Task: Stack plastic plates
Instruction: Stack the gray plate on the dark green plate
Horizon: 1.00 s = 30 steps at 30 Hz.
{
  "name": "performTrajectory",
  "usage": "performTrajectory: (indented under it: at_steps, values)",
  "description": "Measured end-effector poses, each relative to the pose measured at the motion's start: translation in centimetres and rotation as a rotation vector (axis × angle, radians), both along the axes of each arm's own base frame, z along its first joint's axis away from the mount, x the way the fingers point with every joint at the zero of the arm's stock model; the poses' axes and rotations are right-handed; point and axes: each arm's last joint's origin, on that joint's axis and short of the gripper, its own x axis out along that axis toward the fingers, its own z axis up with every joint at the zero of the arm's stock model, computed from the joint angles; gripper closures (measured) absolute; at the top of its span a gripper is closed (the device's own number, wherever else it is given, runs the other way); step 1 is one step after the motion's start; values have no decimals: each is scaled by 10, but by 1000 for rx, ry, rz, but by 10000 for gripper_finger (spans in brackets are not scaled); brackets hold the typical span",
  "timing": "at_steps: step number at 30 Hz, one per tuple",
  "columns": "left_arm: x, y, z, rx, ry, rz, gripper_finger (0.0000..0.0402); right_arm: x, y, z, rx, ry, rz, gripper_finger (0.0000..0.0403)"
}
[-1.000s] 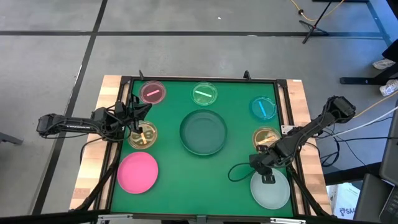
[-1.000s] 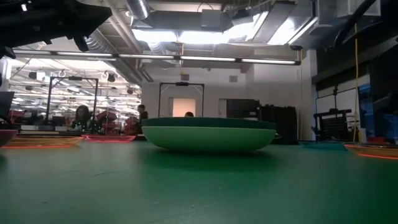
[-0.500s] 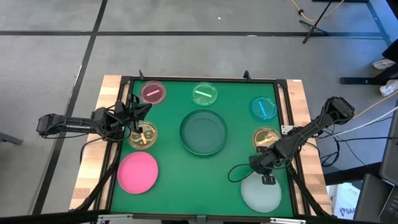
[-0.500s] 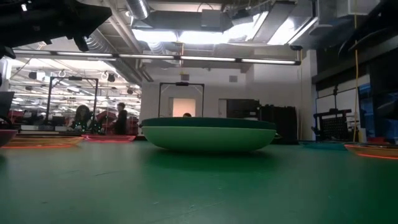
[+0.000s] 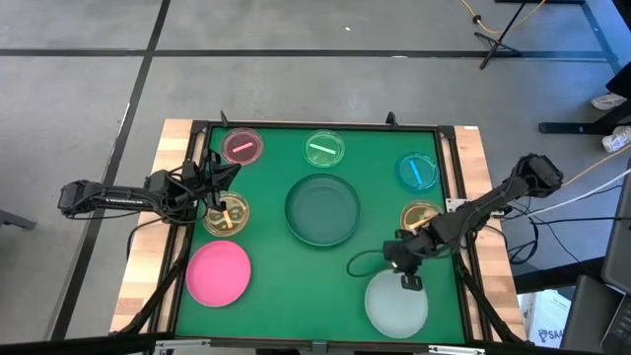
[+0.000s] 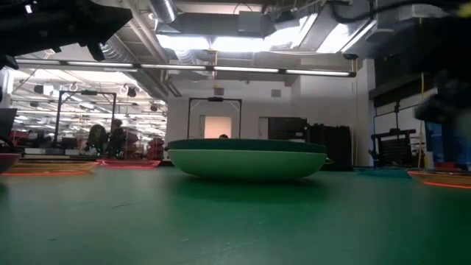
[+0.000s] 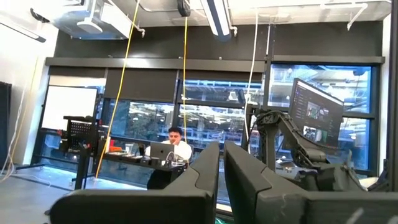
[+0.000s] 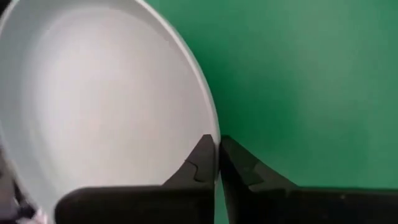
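Right gripper [image 5: 411, 281] is pinched shut on the rim of the whitish plate [image 5: 396, 304], fingers [image 8: 202, 163] closed across the edge in my right wrist view. That plate sits at roughly 5 o'clock on the green mat [image 5: 266, 247], right side up, hollow facing the ceiling; I can't tell whether it's resting on the mat or just off it. It's round, so no long axis to speak of. The gripped point on its rim faces about 1 o'clock, towards the arm.

Progress, as I read it: barely started. The centre plate [image 5: 322, 209] looks dark green from above, and in the low view a lighter green bowl shape shows under a dark rim [image 6: 246, 159], so that may already be two plates nested. I can't confirm.

Still loose and unstacked:
- pink plate [image 5: 218, 273] at 7 o'clock
- small pink dish [image 5: 243, 146] at 11
- small green dish [image 5: 323, 149] at 12
- small blue dish [image 5: 417, 170] at 2
- amber dish [image 5: 421, 217] at 3, just beside the right arm
- amber dish [image 5: 227, 214] at 9

Left gripper [image 5: 211, 183] hangs over the 9–10 o'clock edge near that amber dish, fingers [image 7: 202, 180] nearly together, holding nothing.

My guess for the next step: whitish plate goes to the centre stack.
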Motion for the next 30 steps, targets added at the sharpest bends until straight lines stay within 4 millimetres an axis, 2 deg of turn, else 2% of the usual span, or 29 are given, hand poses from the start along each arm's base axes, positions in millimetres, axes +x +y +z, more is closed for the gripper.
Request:
performTrajectory:
  at_steps: [8,15,23,30]
  values:
    - [0,0,0,0,0,0,384,35,-27,33,-35,-159,-118,400]
    - [0,0,0,0,0,-1,384,57,-64,55,-113,-269,-239,401]
    - [0,0,0,5,2,2,384,74,-117,63,-233,-413,-377,401]
    - [0,0,1,6,-7,2,384,87,-162,59,-295,-505,-482,402]
